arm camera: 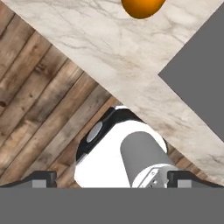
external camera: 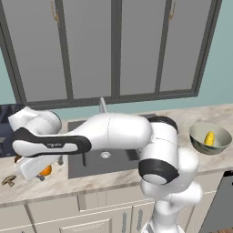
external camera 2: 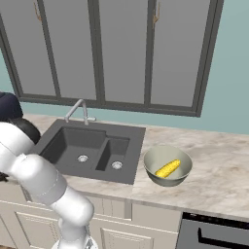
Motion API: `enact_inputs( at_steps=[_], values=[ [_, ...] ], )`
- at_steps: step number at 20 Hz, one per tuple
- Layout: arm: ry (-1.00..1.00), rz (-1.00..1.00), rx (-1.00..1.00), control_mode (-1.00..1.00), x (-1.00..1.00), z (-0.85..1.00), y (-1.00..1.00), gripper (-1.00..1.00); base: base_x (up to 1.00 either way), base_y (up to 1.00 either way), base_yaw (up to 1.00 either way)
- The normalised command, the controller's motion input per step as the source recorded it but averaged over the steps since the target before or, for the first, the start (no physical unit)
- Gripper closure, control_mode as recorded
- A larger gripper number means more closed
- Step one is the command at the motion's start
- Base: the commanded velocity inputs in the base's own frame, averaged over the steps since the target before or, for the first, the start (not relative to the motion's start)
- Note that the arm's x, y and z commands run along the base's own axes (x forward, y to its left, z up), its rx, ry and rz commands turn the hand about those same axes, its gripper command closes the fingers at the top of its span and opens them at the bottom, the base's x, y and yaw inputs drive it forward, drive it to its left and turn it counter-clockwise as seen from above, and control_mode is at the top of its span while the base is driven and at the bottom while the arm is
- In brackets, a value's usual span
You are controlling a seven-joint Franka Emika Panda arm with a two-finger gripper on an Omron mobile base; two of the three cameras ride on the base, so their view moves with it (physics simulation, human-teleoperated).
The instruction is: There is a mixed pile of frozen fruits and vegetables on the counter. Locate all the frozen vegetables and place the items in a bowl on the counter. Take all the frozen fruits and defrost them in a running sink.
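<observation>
**A:** Any luck spotting the veg? Looking at the wide pale grey-green bowl (external camera 2: pixel 168 166), sitting on the beige marbled stone bench (external camera 2: pixel 219 165) just right of the dark grey double-basin sink (external camera 2: pixel 90 148). Got the short yellow corn cob (external camera 2: pixel 168 168) lying inside it, tilted. Same cob visible from the left base view too.

**B:** Yep, seen. Small tan-brown mushroom (external camera: pixel 8 181) parked out on the bench far left, near the front edge, well apart from the bowl. Bright orange round ball (external camera: pixel 45 171) close by, half hidden behind the white hand. Shows at the top edge of the hand view as well, resting on the marble.

**A:** And the fingers (arm camera: pixel 112 178)?

**B:** Spread wide, nothing between them. Tips at the bottom corners of the hand view, looking down past the bench edge to brown wood plank floor (arm camera: pixel 39 105).

**A:** Dark brown fruit?

**B:** Maybe a dark sliver left of the hand, can't tell for sure. Silver faucet (external camera 2: pixel 80 111) standing behind the sink.
</observation>
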Motion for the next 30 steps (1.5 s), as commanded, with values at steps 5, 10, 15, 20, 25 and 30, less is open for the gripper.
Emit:
enact_inputs(
  at_steps=[5, 10, 15, 20, 25, 30],
  values=[
    [0.01, 0.13, 0.01, -1.00, 0.00, -0.06, 0.35, -1.00, 0.00, 0.00, 0.00],
    [0.00, 0.19, 0.00, -1.00, -0.01, -0.04, 0.27, -1.00, 0.00, 0.00, 0.00],
    [-0.01, 0.13, 0.01, -1.00, 0.05, 0.00, 0.22, -1.00, 0.00, 0.00, 0.00],
    [0.00, 0.01, 0.04, -1.00, 0.13, -0.07, 0.07, -1.00, 0.00, 0.00, 0.00],
    [0.02, 0.10, 0.09, -1.00, 0.04, -0.16, 0.16, -1.00, 0.00, 0.00, 0.00],
    [0.01, 0.16, 0.09, -1.00, 0.01, -0.12, 0.21, -1.00, 0.00, 0.00, 0.00]
  ],
)
